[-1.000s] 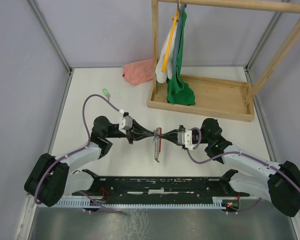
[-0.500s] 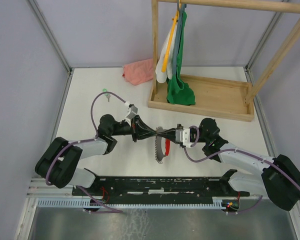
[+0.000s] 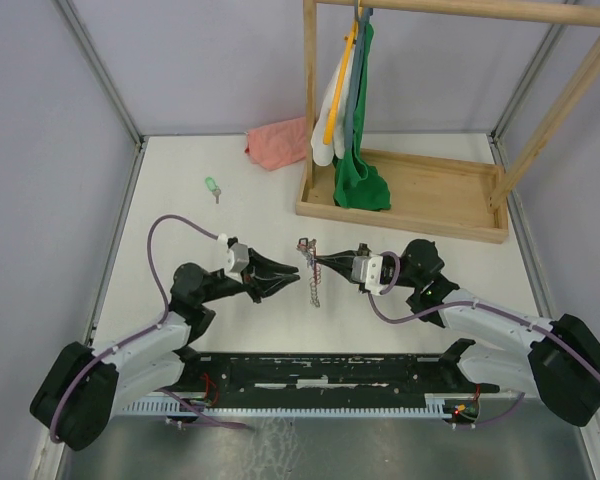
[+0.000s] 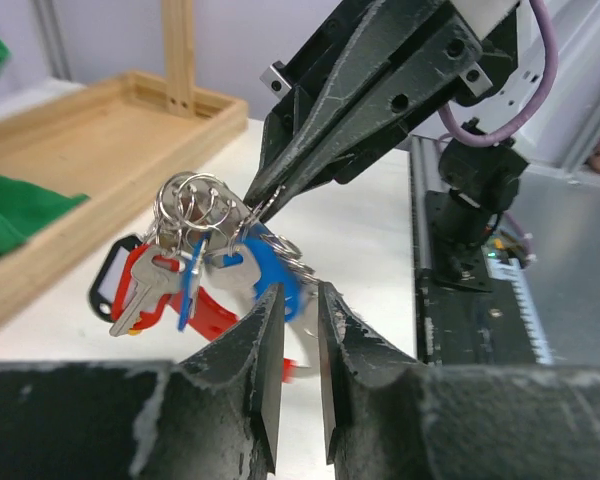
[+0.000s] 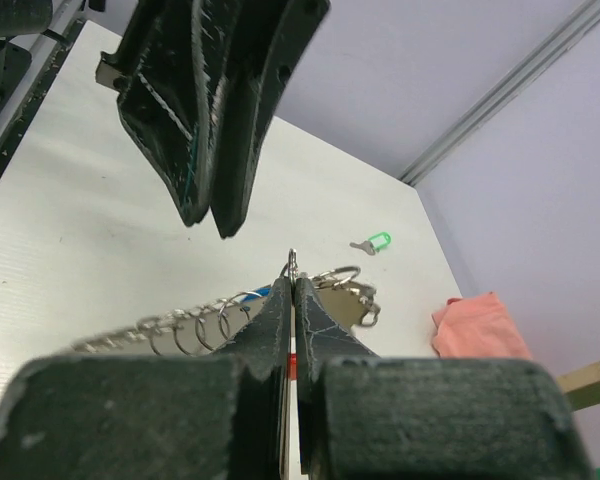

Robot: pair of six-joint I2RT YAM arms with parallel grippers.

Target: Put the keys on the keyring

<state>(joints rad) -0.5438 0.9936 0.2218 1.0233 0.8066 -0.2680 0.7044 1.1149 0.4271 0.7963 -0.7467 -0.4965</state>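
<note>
The right gripper (image 3: 308, 253) has its jaws clenched on the keyring (image 3: 303, 246) near the middle of the table (image 3: 160, 200). The chain trails toward the near edge, and the red strap (image 4: 212, 318) and the blue key (image 4: 265, 280) are bunched just under the rings, though I cannot tell whether that key is threaded on. The left gripper (image 3: 296, 270) sits just left of the keyring, not touching it, its jaws released to a narrow gap with nothing between them, while the green key (image 3: 212, 186) lies on the table well apart, far and to the left.
</note>
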